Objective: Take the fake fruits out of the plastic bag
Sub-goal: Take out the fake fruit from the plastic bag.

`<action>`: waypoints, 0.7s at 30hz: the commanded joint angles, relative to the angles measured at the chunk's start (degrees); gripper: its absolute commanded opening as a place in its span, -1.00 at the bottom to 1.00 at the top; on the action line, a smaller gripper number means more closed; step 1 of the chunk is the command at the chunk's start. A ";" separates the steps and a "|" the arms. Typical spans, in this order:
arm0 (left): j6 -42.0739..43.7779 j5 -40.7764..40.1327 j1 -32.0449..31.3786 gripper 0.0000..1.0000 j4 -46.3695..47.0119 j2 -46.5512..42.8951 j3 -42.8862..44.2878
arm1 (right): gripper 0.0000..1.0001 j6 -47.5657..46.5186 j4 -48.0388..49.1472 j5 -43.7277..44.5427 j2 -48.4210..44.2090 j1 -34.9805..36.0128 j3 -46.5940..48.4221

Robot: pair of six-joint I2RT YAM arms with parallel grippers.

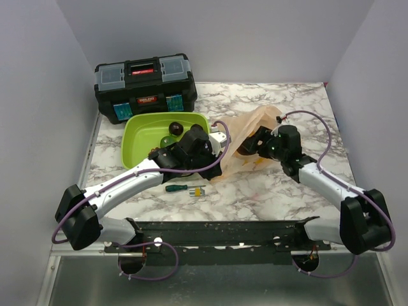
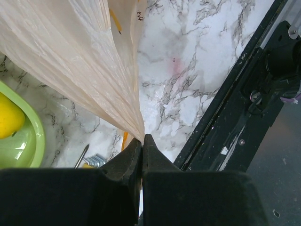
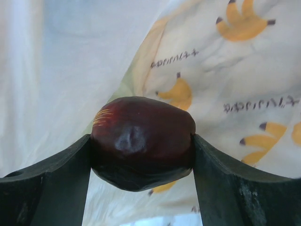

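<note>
Left jaws: pressed fully together, with a pinch of the plastic bag caught between the tips. From that pinch the film is stretched taut in a widening fan above the marble counter.

Right jaws: parted to the width of a dark maroon fruit, which is gripped on both sides. Its skin is glossy, with a shallow dent and a few pale scratch marks. Only bag film is seen behind it, printed with yellow bananas and small lettering, so the fruit is held inside the bag.

From overhead, the bag is seen lying right of centre on the counter, peach-orange and crumpled. The right arm is reached into it from the right, and its near-left edge is met by the left arm.

A lime-green tray is set just left of the bag. A dark round fruit is seen in it, and a yellow fruit is seen in it from the left wrist.

A green-handled screwdriver is laid on the counter near the tray's front edge. A black toolbox is placed behind the tray, back left.
</note>
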 commanded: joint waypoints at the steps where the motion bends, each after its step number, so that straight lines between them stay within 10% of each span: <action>1: 0.33 -1.47 -0.21 -1.00 -0.39 -0.01 1.09 | -0.75 -1.26 -6.93 -8.04 -5.63 0.28 -1.76; 15: -0.28 0.45 -0.13 -1.00 -0.96 2.22 2.20 | -0.77 -3.12 -32.47 5.38 -25.78 0.29 7.70; 21: -0.81 -0.51 -0.12 0.01 0.20 -2.26 0.77 | -0.79 -5.71 -38.18 6.56 -25.41 0.29 15.90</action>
